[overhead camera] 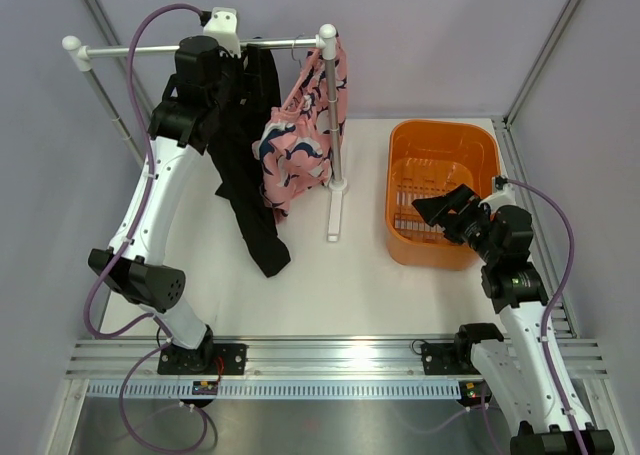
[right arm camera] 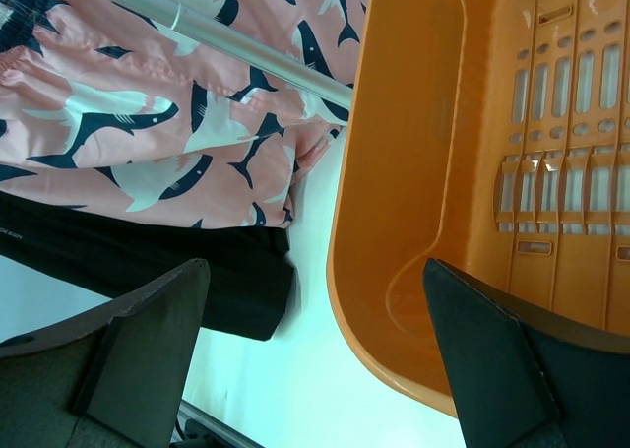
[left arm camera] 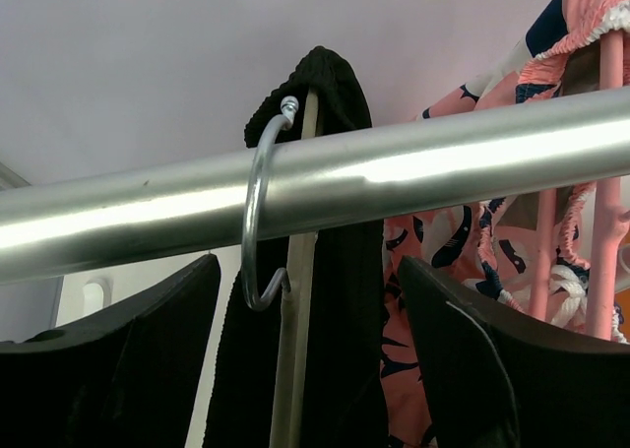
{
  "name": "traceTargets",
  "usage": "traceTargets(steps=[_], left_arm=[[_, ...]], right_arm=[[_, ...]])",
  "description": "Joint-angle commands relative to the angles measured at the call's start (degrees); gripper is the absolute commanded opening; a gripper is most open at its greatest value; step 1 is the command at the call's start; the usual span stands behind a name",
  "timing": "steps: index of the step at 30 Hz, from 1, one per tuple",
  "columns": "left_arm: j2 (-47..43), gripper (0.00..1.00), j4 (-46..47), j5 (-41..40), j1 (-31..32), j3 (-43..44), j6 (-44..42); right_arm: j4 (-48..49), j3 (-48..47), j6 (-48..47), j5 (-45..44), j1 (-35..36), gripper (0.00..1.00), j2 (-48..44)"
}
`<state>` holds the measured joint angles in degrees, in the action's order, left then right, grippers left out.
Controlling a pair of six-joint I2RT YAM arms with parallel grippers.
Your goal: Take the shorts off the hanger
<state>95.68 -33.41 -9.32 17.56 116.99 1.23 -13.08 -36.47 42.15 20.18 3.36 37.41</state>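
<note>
Shorts (overhead camera: 300,140) in pink shark print hang on the rail (left arm camera: 443,162), just right of the spread left claw (left arm camera: 307,266) flanking a black garment's hook (left arm camera: 258,202); the right claw (right arm camera: 315,266) gapes near the basket (right arm camera: 394,172).

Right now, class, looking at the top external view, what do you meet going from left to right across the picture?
left arm → black garment → pink shark-print shorts → orange basket
</note>
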Motion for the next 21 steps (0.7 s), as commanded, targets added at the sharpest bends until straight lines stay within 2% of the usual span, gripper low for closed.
traceTargets(steps=[1, 5, 21], left_arm=[[0.39, 0.74, 1.07, 1.59, 0.10, 1.84, -0.88], [0.47, 0.69, 1.06, 1.50, 0.10, 1.40, -0.88], [-1.11, 0.65, 2.73, 1.24, 0.10, -3.43, -0.62]], right_arm=[[2.45, 0.52, -1.19, 0.47, -0.19, 1.00, 0.21], [2.45, 0.78, -1.37, 0.29, -0.19, 0.99, 0.38], [2.45, 1.14, -1.37, 0.12, -0.10, 0.99, 0.47]])
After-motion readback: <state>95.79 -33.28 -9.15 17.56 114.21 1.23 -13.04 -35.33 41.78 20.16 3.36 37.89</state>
